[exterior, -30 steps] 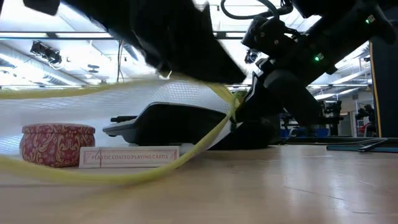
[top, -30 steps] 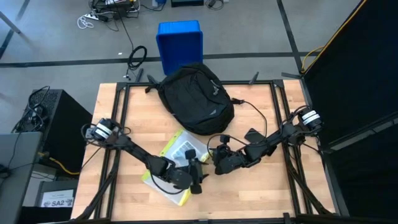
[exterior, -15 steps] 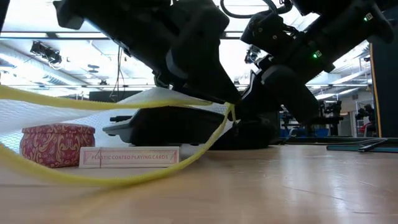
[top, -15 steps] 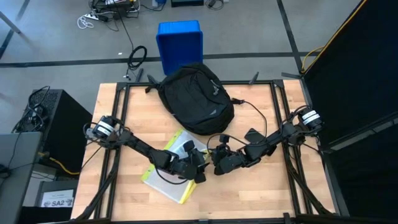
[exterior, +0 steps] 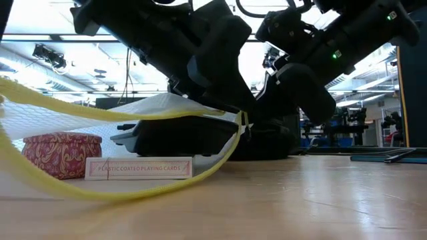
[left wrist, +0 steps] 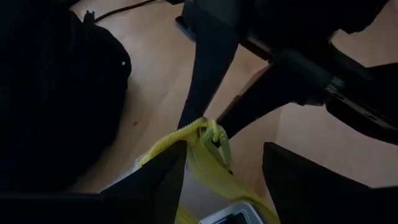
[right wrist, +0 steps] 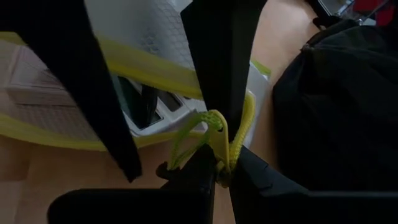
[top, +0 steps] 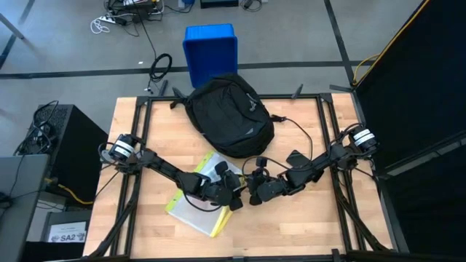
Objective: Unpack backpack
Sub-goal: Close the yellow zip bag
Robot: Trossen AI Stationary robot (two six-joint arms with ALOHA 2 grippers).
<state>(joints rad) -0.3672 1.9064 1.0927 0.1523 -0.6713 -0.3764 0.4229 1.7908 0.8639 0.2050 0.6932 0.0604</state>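
The black backpack [top: 229, 116] lies at the table's far middle, untouched. Nearer, a white mesh pouch with yellow edging [top: 195, 204] lies on the wood with its mouth gaping. Inside it the low view shows a red tin [exterior: 60, 153], a card box [exterior: 139, 168] and a black device [exterior: 180, 133]. My right gripper [right wrist: 222, 158] is shut on the pouch's yellow corner. My left gripper [left wrist: 224, 152] is open just beside it, with a finger on either side of the yellow zipper pull [left wrist: 214, 140]. My right gripper pinches the pouch's yellow corner by the zipper end [right wrist: 217, 134] between its two fingers. It comes slanting down from the table's right. That corner is lifted off the wood, and the pouch's lower edge [exterior: 120, 193] rests on the table. My left gripper: I cannot tell whether its fingers touch the yellow edge.
A blue bin [top: 210, 51] stands on the floor beyond the far edge. A black cable [top: 295, 127] runs over the table right of the backpack. Black frame rails [top: 138, 145] line both sides. Bare wood [top: 306, 225] lies at the near right.
My left gripper has gone over the pouch toward the table's far side, rolling a little and staying open. The pouch's upper yellow edge has sagged lower at its right end.
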